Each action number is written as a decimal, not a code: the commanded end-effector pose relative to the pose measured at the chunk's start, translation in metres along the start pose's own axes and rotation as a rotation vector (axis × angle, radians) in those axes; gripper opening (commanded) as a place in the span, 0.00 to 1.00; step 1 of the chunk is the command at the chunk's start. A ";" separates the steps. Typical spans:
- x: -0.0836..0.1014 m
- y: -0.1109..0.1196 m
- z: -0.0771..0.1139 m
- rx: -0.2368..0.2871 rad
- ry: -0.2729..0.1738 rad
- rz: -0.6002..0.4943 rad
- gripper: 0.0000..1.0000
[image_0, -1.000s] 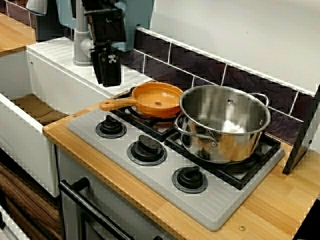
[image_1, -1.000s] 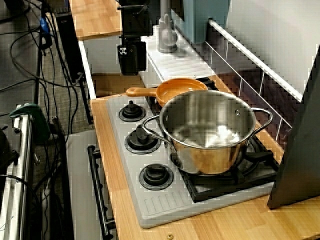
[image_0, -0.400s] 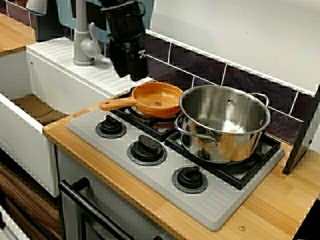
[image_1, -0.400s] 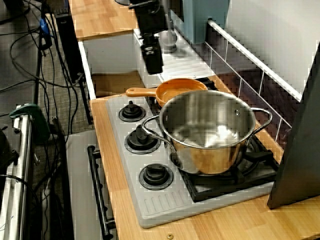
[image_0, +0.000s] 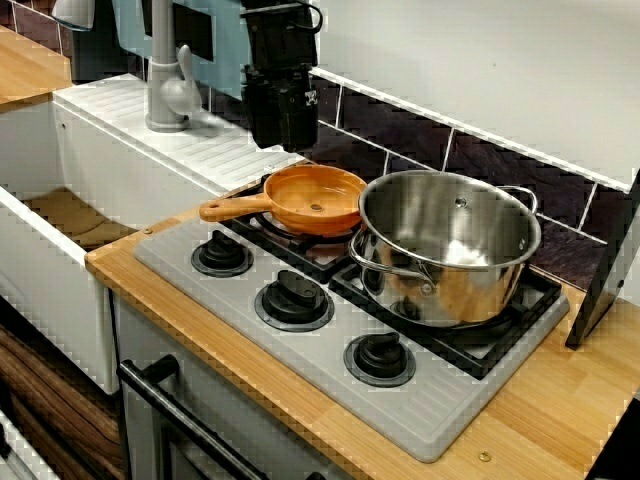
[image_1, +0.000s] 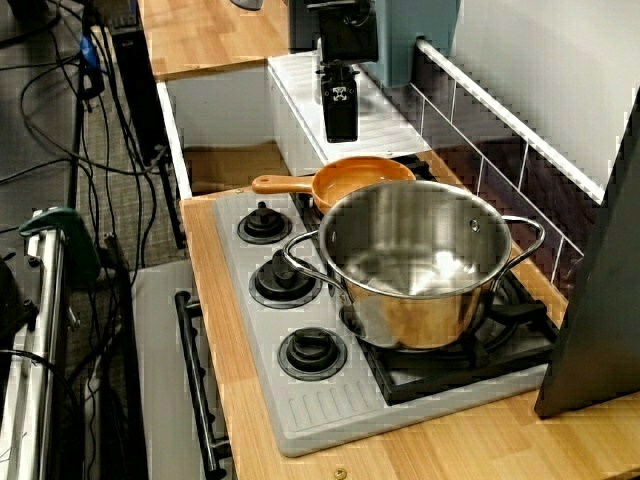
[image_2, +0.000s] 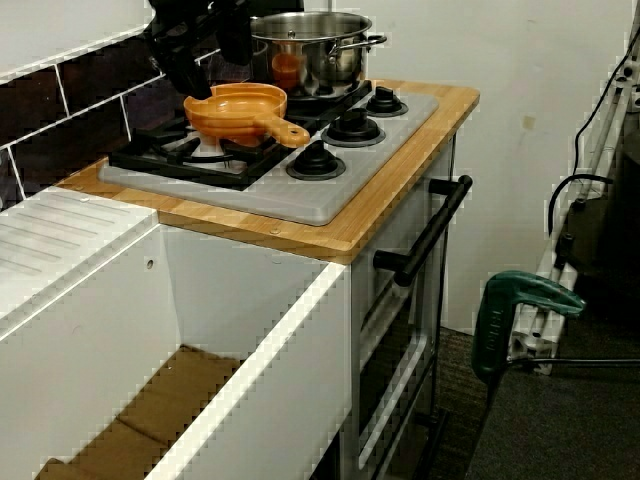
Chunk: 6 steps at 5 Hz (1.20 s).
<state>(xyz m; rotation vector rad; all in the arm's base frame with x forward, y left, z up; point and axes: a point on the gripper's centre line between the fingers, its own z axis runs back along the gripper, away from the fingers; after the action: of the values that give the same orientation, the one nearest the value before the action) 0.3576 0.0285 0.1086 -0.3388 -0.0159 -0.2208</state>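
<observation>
My black gripper (image_0: 283, 130) hangs fingers-down over the back edge of the white drainboard (image_0: 190, 140), just left of and above the orange frying pan (image_0: 318, 196). Its jaws are wide open with nothing between them. The view along the counter shows the gripper (image_1: 340, 120) a short way behind the pan (image_1: 360, 176), apart from it. The pan sits on the rear-left burner with its handle (image_0: 230, 209) pointing toward the sink. A large steel pot (image_0: 450, 240) stands right beside it. From the sink side, the gripper (image_2: 185, 62) is partly cut off at the top.
Three black knobs (image_0: 293, 296) line the grey stove's front. A grey faucet (image_0: 165, 85) stands left of the gripper, with the white sink (image_0: 60, 215) below. Dark tiles (image_0: 400, 125) back the stove. A black panel (image_0: 605, 270) leans at the far right.
The gripper has travelled right across the drainboard, from beside the faucet to near the pan's back edge, and sits slightly higher. Pan and pot have not moved.
</observation>
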 end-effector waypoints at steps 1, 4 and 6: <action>-0.007 0.009 0.006 0.021 -0.045 -0.042 1.00; -0.010 0.009 -0.012 0.072 -0.095 -0.030 1.00; -0.011 0.011 -0.009 0.031 -0.081 -0.036 0.00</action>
<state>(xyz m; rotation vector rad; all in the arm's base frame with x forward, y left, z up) 0.3491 0.0329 0.0740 -0.3408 -0.0424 -0.2297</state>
